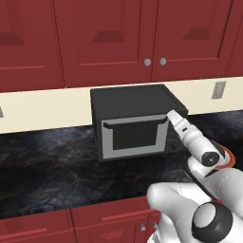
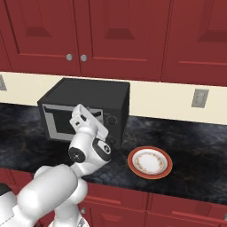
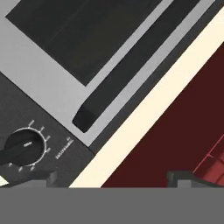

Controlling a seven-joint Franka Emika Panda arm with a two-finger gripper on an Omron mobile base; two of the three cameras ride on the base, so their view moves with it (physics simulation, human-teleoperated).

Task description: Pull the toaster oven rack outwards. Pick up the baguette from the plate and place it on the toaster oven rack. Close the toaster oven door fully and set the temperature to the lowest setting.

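Hand [image 3: 111, 177] is wide open and holds nothing; its two dark fingertips [image 3: 43, 177] stand well apart at the bottom of the hand view. It hovers right at the front of the toaster oven [image 1: 130, 102], at the upper right corner of the toaster oven door [image 1: 135, 137].

Door looks shut, flush with the face. Plate [image 2: 150, 162] sits on the counter [image 1: 47, 161] just right of the oven and looks empty, so my read is that only the temperature step is left.

Key relation: the door's bar handle [image 3: 127, 72] runs diagonally across the hand view, its rounded end just ahead of the hand. The knob [image 3: 22, 148] lies off to the left finger's side, near the lower left edge, not between the fingers. Small lettering beside it is too blurred to read.

Judgement: the hand needs to shift sideways along the control panel [image 3: 52, 131] toward the knob, away from the handle, then roll to straddle the knob's raised bar.
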